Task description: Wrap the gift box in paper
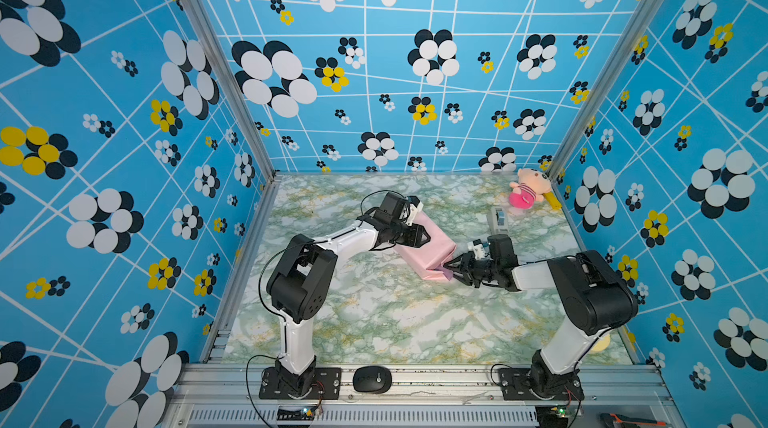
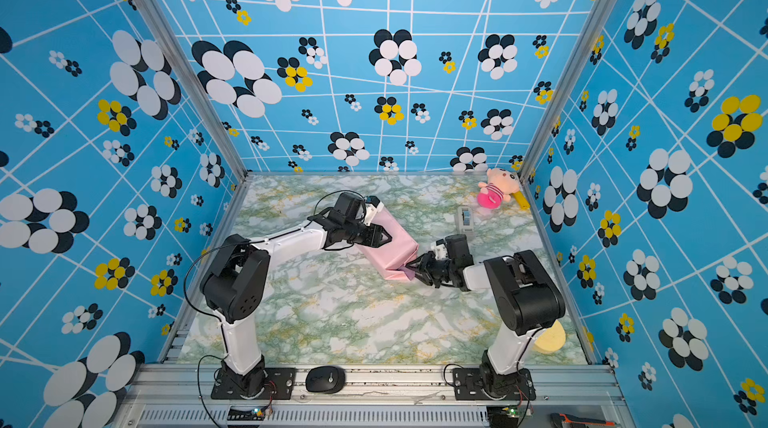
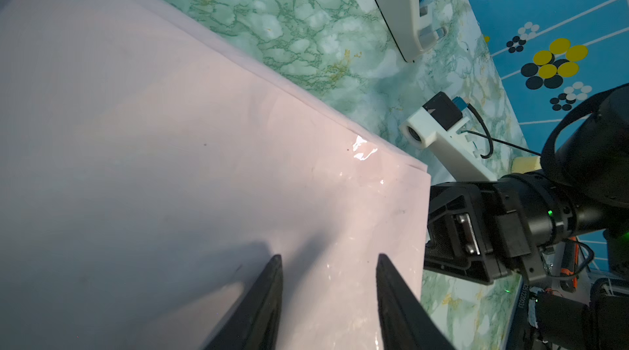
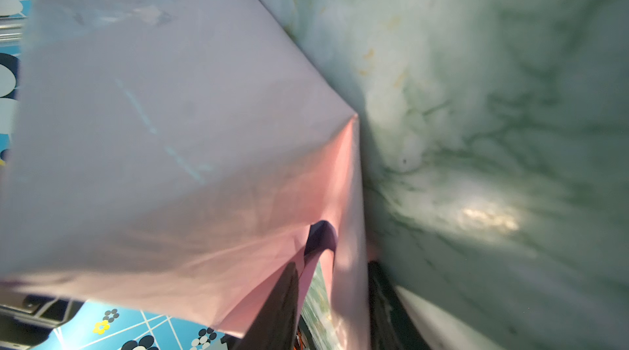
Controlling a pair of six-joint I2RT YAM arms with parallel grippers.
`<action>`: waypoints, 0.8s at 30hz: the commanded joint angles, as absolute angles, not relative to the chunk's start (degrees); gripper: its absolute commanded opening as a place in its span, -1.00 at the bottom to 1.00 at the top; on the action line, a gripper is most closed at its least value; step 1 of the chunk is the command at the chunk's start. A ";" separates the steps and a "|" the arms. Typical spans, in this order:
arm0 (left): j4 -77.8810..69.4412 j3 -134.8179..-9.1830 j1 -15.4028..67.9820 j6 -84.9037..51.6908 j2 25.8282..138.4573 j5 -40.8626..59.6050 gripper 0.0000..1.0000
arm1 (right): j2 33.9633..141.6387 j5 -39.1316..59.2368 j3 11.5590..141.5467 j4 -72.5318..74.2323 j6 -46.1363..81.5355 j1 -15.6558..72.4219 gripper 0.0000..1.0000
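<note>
Paper is seen folded round the gift box, pale pink face outward. The parcel lies slantwise on the marbled table, near the grey tape dispenser, on its near-left side and apart from it. The gift box itself is covered on every face seen.

A glossy strip of clear tape is noted on the paper's top face at the corner toward the dispenser.

Left gripper is placed over the parcel's top, left of the dispenser. Its jaws are spread apart, nothing is clamped between them, and the tips sit at the paper; contact cannot be confirmed.

Right gripper is set at the parcel's end nearer than the dispenser. Its jaws are parted, with a folded flap of paper lying between them. Whether the flap is pinched cannot be told.

A dark violet sliver is seen inside that fold; box or lilac paper face cannot be told.

A pink plush toy is noted beyond the dispenser, to its right.
</note>
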State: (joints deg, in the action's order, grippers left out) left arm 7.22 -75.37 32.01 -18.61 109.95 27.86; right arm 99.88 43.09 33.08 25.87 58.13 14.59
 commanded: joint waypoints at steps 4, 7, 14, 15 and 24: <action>7.39 -74.56 31.64 -19.52 111.80 28.61 -0.07 | 100.96 43.99 30.90 33.46 63.30 15.46 -0.28; 7.47 -74.64 31.64 -19.51 111.80 28.56 -0.07 | 100.80 43.56 29.99 35.72 65.08 15.55 -0.42; 7.78 -74.45 31.64 -18.05 111.71 27.82 -0.05 | 97.56 41.78 29.52 33.74 65.24 15.64 -0.65; 7.82 -74.48 31.64 -17.68 111.62 27.54 -0.05 | 97.20 41.59 29.72 33.38 65.31 15.60 -0.69; 7.82 -75.95 32.12 -9.88 108.94 26.14 0.14 | 96.35 41.17 31.29 32.52 66.43 15.77 -0.86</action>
State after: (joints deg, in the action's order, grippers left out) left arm 6.79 -75.42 31.99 -14.37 109.93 28.21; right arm 97.54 42.06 30.04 33.04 65.65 15.31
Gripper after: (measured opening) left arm 0.565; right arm 0.072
